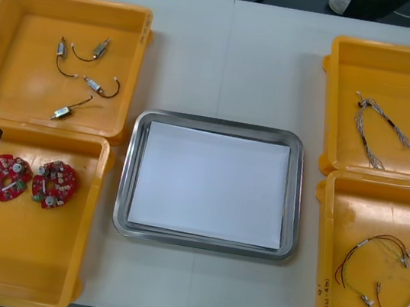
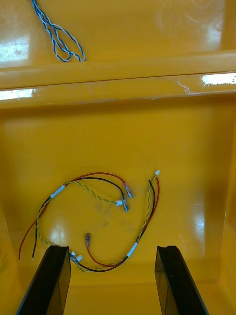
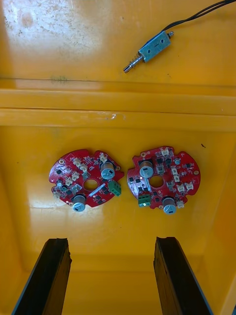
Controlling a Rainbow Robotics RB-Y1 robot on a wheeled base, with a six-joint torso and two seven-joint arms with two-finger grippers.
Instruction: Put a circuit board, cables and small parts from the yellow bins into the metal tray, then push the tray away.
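**Tray unloaded, both end effectors poised over their bins**

The metal tray (image 1: 125,180) sits mid-worktop (image 1: 227,56) with its white inside bare, so we judge the job to be at its first pick. Left of the tray, in the nearer yellow bin (image 1: 18,265), a circuit board (image 3: 84,179) lies beside a second board (image 3: 163,178) that is closer to the tray; the two do not touch. The left end effector (image 3: 111,241) hangs above them, fingers spread wide.

We would take the second board. We centre the fingers on it, come straight down, and pinch across its flat red rim rather than over its taller components, keeping clear of its neighbour.

Right of the tray, the right end effector (image 2: 111,248), likewise spread, hangs over the red and yellow cables (image 2: 120,202) in the cable bin (image 1: 320,294). Faint dark marks on that bin's rim are too small for us to read, and we make out no print on the boards.
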